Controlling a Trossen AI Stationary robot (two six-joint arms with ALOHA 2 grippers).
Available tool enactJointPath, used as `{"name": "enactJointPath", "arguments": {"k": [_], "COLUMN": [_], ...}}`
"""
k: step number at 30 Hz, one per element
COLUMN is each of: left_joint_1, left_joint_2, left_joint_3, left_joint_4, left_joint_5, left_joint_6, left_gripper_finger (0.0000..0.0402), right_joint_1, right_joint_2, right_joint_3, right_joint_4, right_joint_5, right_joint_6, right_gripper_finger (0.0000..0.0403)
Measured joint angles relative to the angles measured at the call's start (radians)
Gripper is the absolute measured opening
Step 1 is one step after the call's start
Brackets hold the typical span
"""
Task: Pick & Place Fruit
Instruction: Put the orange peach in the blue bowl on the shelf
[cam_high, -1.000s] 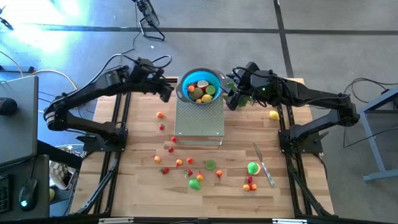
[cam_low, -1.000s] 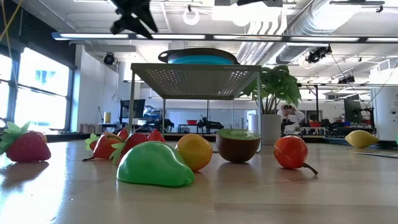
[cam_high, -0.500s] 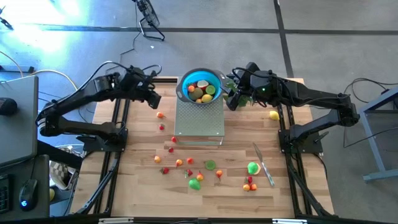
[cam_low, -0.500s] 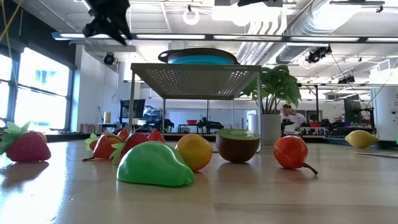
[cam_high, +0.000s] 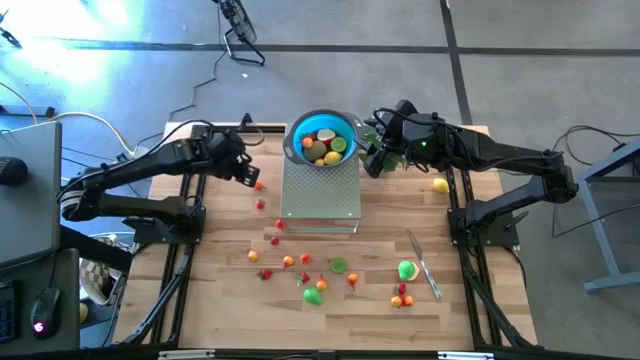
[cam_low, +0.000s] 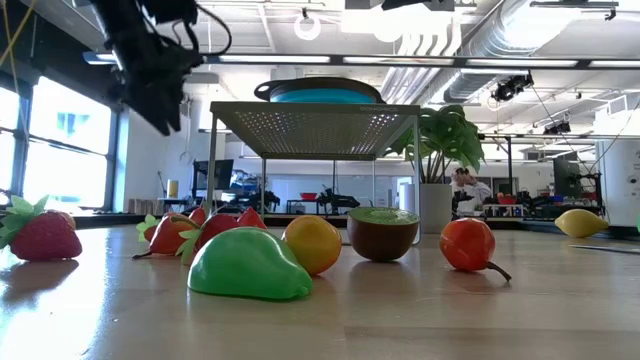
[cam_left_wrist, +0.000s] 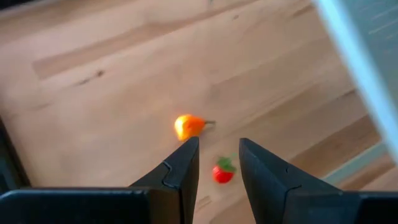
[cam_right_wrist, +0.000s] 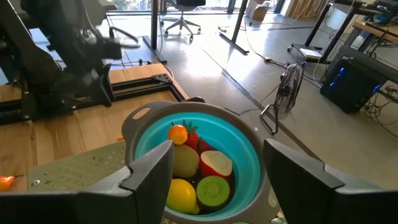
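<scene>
1. Swinging away from the blue bowl (cam_high: 322, 138) since a second ago, the left gripper (cam_high: 250, 176) now hangs lower over the left part of the table (cam_high: 220, 300), just beside a small orange fruit (cam_high: 259, 185).
2. Its fingers (cam_left_wrist: 180, 168) stand slightly apart with nothing between them; in the left wrist view the orange fruit (cam_left_wrist: 188, 126) lies just beyond the tips and a small red strawberry (cam_left_wrist: 222, 172) shows in the gap.
3. The right gripper (cam_high: 375, 160) has not moved: it waits beside the bowl, near the leafy plant (cam_high: 378, 135), partly open and empty, looking down into the bowl (cam_right_wrist: 245, 140).
4. The bowl sits on a metal stand (cam_high: 320, 190) at the back middle of the table and already holds several fruits (cam_right_wrist: 198, 168). Many more lie loose: a scatter along the front of the table (cam_high: 300, 272), a green pear (cam_high: 406, 269) next to a knife (cam_high: 424, 262), and a yellow lemon (cam_high: 440, 185) on the right.
5. The step in hand looks like reaching for the next fruit, with the orange one or the strawberry (cam_high: 260, 204) as the likely pick.
6. The next move calls for centring the fingers over one fruit, probably opening wider, coming down to the wood and closing gently, since such small rounded pieces could roll or squirt aside.
</scene>
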Motion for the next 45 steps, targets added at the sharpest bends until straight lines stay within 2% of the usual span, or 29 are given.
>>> {"name": "enactJointPath", "arguments": {"k": [8,15,20,25,30,32,36,40,45], "left_joint_1": [0.0,0.0,0.014,0.13,0.246,0.275,0.328,0.374,0.38], "left_joint_2": [0.0,0.0,0.0,0.0,0.0,0.005,0.03,0.083,0.165], "left_joint_3": [-0.136,-0.21,-0.235,-0.235,-0.235,-0.235,-0.235,-0.235,-0.235], "left_joint_4": [0.041,0.16,0.227,0.227,0.227,0.227,0.226,0.23,0.257], "left_joint_5": [0.007,0.065,0.084,0.154,0.315,0.344,0.356,0.458,0.449], "left_joint_6": [-0.122,-0.129,-0.075,0.031,0.222,0.256,0.298,0.309,0.282], "left_gripper_finger": [0.011,0.011,0.011,0.011,0.011,0.011,0.011,0.011,0.0112], "right_joint_1": [0.0,0.0,0.0,0.0,0.0,0.0,0.0,0.0,0.0], "right_joint_2": [0.0,0.0,0.0,0.0,0.0,0.0,0.0,0.0,0.0], "right_joint_3": [0.0,0.0,0.0,0.0,0.0,0.0,0.0,0.0,0.0], "right_joint_4": [0.0,-0.001,-0.008,-0.008,-0.008,-0.008,-0.008,-0.008,-0.008], "right_joint_5": [0.0,0.0,0.0,0.0,0.0,0.0,0.0,0.0,0.0], "right_joint_6": [0.0,0.0,0.0,0.0,0.0,0.0,-0.001,-0.001,-0.003], "right_gripper_finger": [0.0239,0.0239,0.0239,0.0239,0.0239,0.0239,0.0239,0.0239,0.0239]}}
